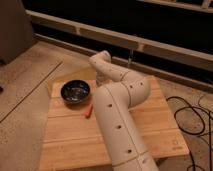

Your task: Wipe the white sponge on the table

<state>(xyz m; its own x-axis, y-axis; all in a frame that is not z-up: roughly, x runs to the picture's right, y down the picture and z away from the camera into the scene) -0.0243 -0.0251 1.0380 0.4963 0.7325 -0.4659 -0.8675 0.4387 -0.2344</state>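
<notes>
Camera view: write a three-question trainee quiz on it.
1. True or false: the dark bowl stands on the floor.
2. The small orange object lies: A) inside the bowl; B) on the table, between the bowl and the arm; C) on the floor.
3. Fill in: the pincer points down near the table's ____ edge.
Key: 1 false; 2 B; 3 far.
</notes>
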